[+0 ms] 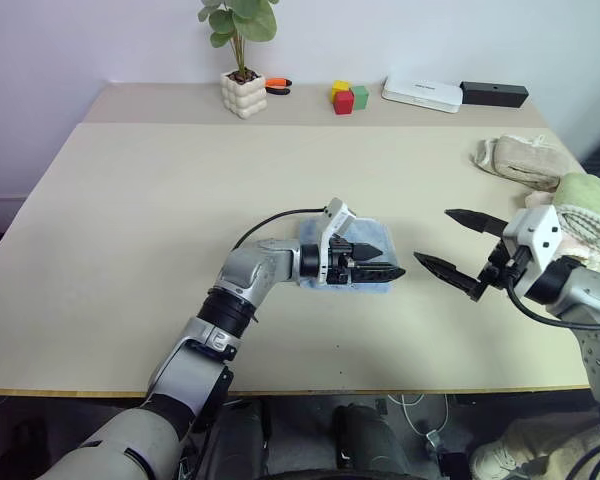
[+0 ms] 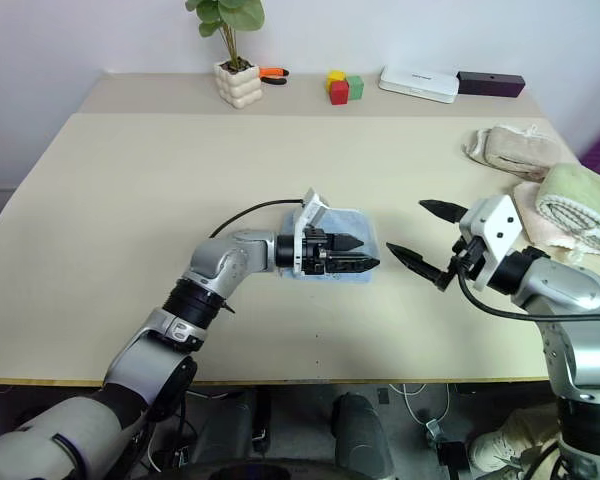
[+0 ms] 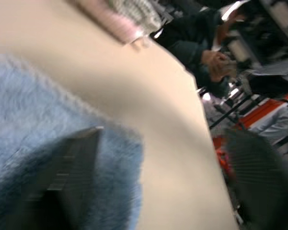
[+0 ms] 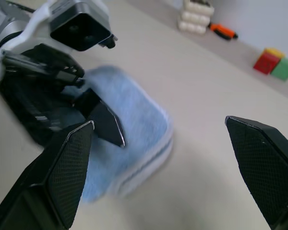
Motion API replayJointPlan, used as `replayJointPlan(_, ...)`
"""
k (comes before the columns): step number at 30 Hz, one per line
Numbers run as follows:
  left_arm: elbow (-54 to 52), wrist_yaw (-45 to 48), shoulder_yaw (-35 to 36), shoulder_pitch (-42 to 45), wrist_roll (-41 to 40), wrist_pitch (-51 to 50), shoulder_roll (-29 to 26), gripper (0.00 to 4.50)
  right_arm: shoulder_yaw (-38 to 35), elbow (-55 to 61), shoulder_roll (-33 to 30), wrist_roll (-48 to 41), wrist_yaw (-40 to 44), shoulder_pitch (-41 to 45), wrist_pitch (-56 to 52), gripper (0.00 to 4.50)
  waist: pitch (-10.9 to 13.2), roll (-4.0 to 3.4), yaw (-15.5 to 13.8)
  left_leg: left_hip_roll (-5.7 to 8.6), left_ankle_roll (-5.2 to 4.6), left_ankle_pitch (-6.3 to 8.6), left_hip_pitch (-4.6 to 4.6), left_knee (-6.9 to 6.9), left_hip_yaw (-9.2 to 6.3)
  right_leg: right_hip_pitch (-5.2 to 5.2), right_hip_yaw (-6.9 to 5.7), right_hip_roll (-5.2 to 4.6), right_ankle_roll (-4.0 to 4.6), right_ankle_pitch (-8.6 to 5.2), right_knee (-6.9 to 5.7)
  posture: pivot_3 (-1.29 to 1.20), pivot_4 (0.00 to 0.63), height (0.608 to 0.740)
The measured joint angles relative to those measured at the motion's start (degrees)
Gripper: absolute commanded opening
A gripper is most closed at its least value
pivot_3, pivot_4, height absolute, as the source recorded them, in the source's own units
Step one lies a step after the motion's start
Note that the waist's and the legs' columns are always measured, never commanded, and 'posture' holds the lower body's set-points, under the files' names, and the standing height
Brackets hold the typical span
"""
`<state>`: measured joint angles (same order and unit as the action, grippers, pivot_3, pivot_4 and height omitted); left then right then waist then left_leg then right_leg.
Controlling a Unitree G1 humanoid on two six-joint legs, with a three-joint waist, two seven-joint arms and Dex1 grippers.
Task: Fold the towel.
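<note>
— So, where do your tools stand?

— My left tool (image 2: 365,254) lies low over the light blue terry-cloth towel (image 2: 361,228), pointing toward my right side. From the head views its black fingers look close together; my left wrist view shows them spread, one finger (image 3: 69,167) over the blue pile and the other past the towel's edge. I read them as parted, with no cloth pinched between them. My right tool (image 2: 420,232) hangs just beside the towel on its right, fingers spread wide and empty, tips aimed toward the left tool.

— And the towel itself?

— It sits on the beige tabletop (image 2: 180,200) near the middle, toward the front edge, as a small, thick, squarish packet. My right wrist view shows stacked layers along one side with the pale stitched edge (image 4: 149,160) running round it.

— How far along, then?

— I judge the folding nearly or wholly done: it is compact and layered, no loose corner trailing. What may remain is a pat to flatten it and drawing both arms clear.

— Anything else nearby?

— A beige rolled towel (image 2: 510,150) and a green ribbed towel (image 2: 580,205) lie close together at the right edge, untouched.
</note>
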<state>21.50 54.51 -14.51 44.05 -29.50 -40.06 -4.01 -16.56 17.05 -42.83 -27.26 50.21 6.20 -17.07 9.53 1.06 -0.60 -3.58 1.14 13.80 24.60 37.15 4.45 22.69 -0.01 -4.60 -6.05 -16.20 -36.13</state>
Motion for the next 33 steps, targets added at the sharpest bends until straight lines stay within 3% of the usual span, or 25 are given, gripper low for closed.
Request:
replayJointPlan(7,-8.2,-2.1,9.4,-1.9,-4.9,-2.4,-2.8,4.47,1.3,-5.5,7.1,1.8,-8.9,9.4,0.1,4.50,0.0,-0.03,0.0,-0.01,0.01,-0.01,-0.04,0.06,0.00,-0.03,0.00,0.00,-0.03,0.02,-0.07,0.00,0.150,0.735)
replayJointPlan(8,-8.1,-3.8,11.2,-1.9,-4.9,-1.7,-2.7,4.24,1.4,-6.0,8.7,2.2,-10.9,10.4,0.1,4.50,0.0,-0.03,0.0,-0.01,0.01,-0.01,-0.04,0.05,0.00,-0.02,0.00,0.00,-0.04,0.02,-0.08,0.00,0.150,0.735)
replayJointPlan(9,-7.8,-6.0,13.3,-1.9,-4.9,-0.8,-2.6,3.96,2.0,-6.1,10.7,2.5,-13.1,11.1,0.0,4.50,0.0,-0.03,0.0,-0.01,0.01,-0.02,-0.03,0.02,-0.01,-0.03,0.00,0.01,-0.06,0.03,-0.08,0.00,0.150,0.735)
replayJointPlan(12,-5.2,-11.6,18.6,-1.9,-4.8,2.2,-1.8,2.65,4.4,-5.2,18.7,2.9,-20.0,11.7,-1.2,3.58,0.0,-0.03,0.0,-0.04,0.02,-0.02,-0.03,0.00,-0.01,-0.01,-0.03,0.04,-0.21,0.11,-0.09,0.00,0.150,0.735)
replayJointPlan(17,-2.8,-18.9,21.3,-2.5,-3.0,7.3,2.2,0.07,12.7,-3.3,28.7,8.6,-30.9,11.7,-2.5,1.08,0.0,-0.06,-0.3,0.00,0.06,-0.05,0.09,0.05,0.01,0.03,-0.03,0.01,-0.29,0.15,-0.10,0.00,0.150,0.735)
replayJointPlan(19,-2.1,-21.0,21.2,-2.9,-2.1,8.4,4.0,0.00,14.2,-2.6,30.9,10.4,-33.8,11.8,-2.5,0.06,0.0,-0.05,-0.2,0.01,0.05,-0.04,0.13,0.12,0.03,0.03,-0.03,-0.01,-0.37,0.20,-0.08,0.00,0.150,0.735)
replayJointPlan(27,-0.9,-22.7,15.8,-5.3,2.6,9.4,6.5,0.00,18.2,-7.1,34.7,18.8,-42.4,11.0,-2.8,0.06,0.0,-0.06,0.1,-0.01,0.07,-0.05,0.12,0.05,0.02,0.09,-0.03,0.03,-0.39,0.21,-0.10,0.00,0.150,0.735)
replayJointPlan(33,2.0,-24.0,13.2,-6.0,6.5,9.3,5.6,0.00,19.5,-10.6,34.8,21.5,-43.1,9.4,-4.1,0.06,0.0,-0.07,0.3,-0.01,0.07,-0.06,0.12,0.03,0.02,0.10,-0.03,0.04,-0.39,0.21,-0.11,0.00,0.150,0.735)
